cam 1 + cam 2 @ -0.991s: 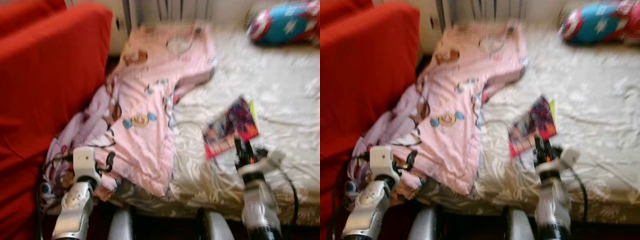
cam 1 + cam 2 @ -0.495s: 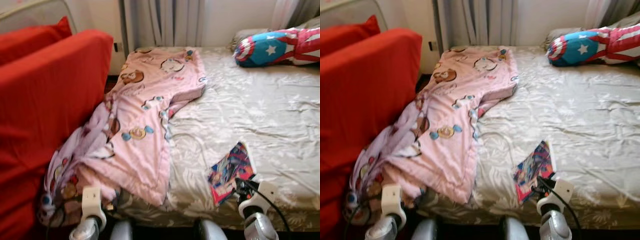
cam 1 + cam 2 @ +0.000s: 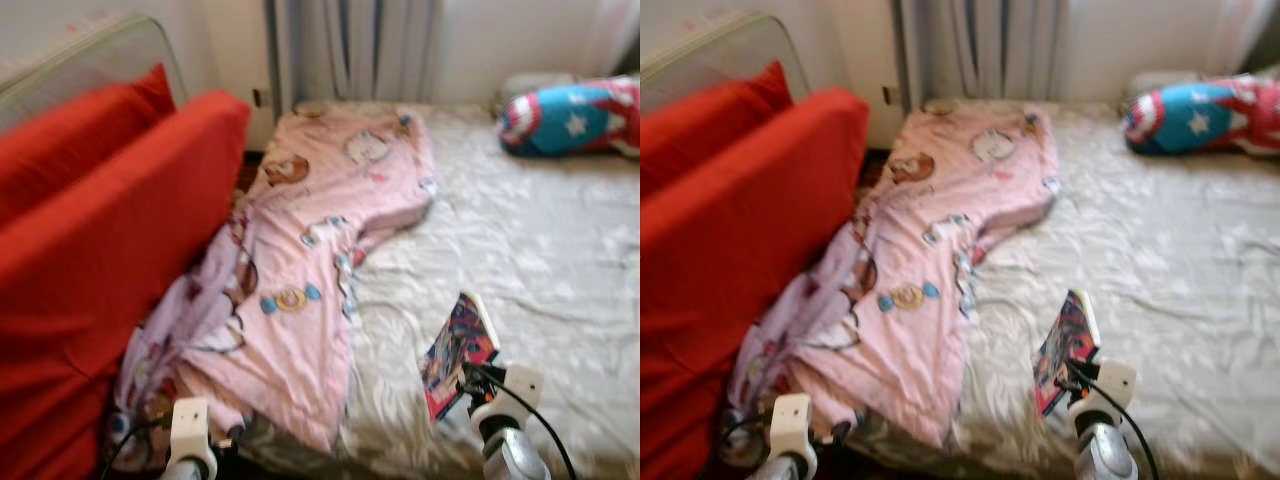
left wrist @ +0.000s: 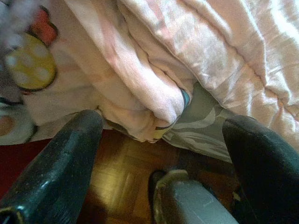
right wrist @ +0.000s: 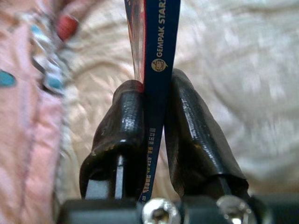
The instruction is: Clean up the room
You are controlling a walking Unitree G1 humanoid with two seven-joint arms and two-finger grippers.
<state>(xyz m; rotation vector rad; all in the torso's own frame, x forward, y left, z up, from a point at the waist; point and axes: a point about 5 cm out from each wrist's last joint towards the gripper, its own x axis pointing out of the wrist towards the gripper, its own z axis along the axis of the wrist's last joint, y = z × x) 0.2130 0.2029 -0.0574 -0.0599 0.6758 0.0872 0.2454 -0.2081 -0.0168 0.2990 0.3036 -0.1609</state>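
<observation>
A colourful comic book (image 3: 455, 352) stands tilted up off the bed, its lower edge pinched by my right gripper (image 3: 468, 382). In the right wrist view the black fingers (image 5: 126, 121) are shut on the book's blue spine (image 5: 161, 56). A pink cartoon-print blanket (image 3: 310, 270) lies crumpled across the bed's left side and hangs over its near corner. My left gripper (image 4: 161, 154) is open, low by the blanket's hanging edge (image 4: 154, 107), with wooden floor beneath it. The left wrist (image 3: 189, 438) shows at the bottom of the left eye view.
A red sofa (image 3: 100, 260) with red cushions stands along the left, close to the bed. The bed's pale patterned sheet (image 3: 560, 260) stretches to the right. A blue, red and white shield-print pillow (image 3: 565, 117) lies at the far right. Curtains (image 3: 355, 45) hang behind.
The book has risen from lying flat on the sheet to standing on edge in my right gripper. The camera has shifted, showing more of the sofa and wall.
</observation>
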